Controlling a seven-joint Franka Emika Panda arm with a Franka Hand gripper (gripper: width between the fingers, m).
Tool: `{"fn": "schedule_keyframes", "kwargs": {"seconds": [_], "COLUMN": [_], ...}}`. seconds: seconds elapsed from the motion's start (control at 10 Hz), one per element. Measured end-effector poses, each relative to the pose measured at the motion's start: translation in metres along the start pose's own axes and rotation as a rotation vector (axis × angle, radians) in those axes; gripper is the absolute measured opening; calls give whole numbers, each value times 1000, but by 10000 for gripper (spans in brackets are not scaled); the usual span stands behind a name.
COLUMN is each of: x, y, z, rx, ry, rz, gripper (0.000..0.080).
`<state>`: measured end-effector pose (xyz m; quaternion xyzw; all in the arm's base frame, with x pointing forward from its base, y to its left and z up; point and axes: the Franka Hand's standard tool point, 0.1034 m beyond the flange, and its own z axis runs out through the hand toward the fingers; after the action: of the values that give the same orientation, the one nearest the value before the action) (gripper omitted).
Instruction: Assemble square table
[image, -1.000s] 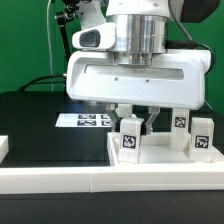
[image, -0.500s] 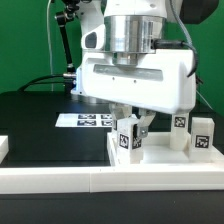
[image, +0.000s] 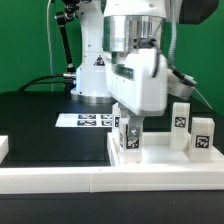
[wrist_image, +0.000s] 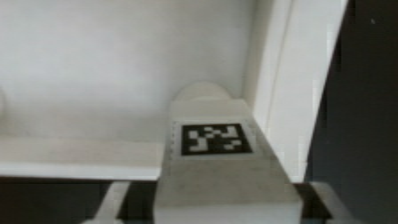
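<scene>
— Where is your leg relative to the gripper?
— Your gripper (image: 131, 128) is closed on a white leg (wrist_image: 215, 140), held between both fingers in a corner of the white base.
— Any writing?
— You get only black-and-white tags; farther back, the marker board (image: 86, 120).

A green backdrop (image: 25, 35) fills the space behind the scene in the exterior view, evenly lit and slightly mottled. Below it lies the bench (image: 40, 120), a black matte surface that reflects little light. A long white rail (image: 60, 180) edges the bench along its near side. Farther back on the black surface, the marker board (image: 84, 120) lies flat, its printed tags facing up. Dark cables (image: 45, 82) run along the bench's far edge.
</scene>
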<state>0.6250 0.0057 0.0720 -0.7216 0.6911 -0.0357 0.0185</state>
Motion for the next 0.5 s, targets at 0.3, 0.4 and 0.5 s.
{"fn": "schedule_keyframes", "kwargs": {"seconds": [0.3,0.4,0.5], "x": [-1,-2,-2], "y": [1,0,0], "z": [0,0,0], "rx": [-3,-6,-4], "ry": [2,-14,-14], "rz": [257,373,423], "gripper": [290,290,290]}}
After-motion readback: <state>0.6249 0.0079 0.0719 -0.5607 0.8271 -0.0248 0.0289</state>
